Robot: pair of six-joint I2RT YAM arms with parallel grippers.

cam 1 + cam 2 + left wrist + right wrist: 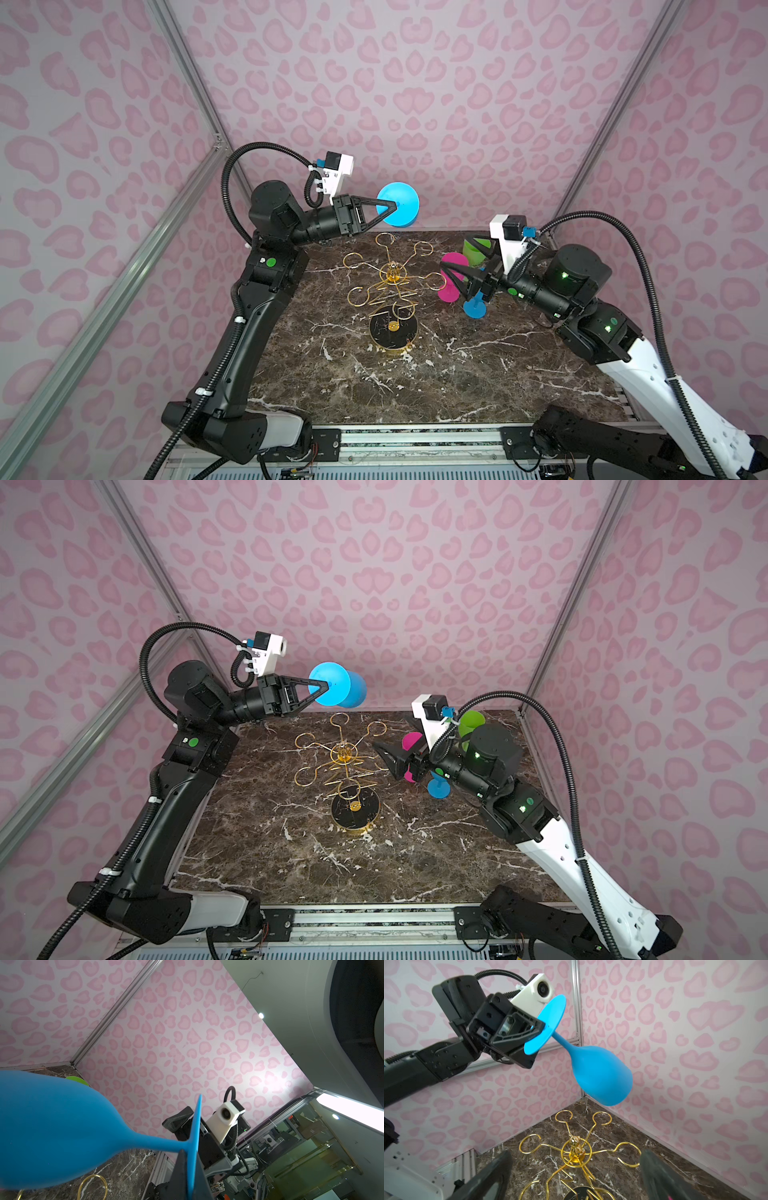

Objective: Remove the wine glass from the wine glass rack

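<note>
On the left, the left gripper is clamped on the flat round foot of the blue wine glass. We see the glass held sideways in the air over the far edge of the marble table, clear of the wine glass rack. In a top view the foot hides most of the bowl. The glass looks matte and opaque. The rack, thin gold wire with hooked arms on a round black base, stands mid-table. On the right, the right gripper gapes wide, holding nothing, and partly hides a pink glass, a green glass and a second blue glass.
</note>
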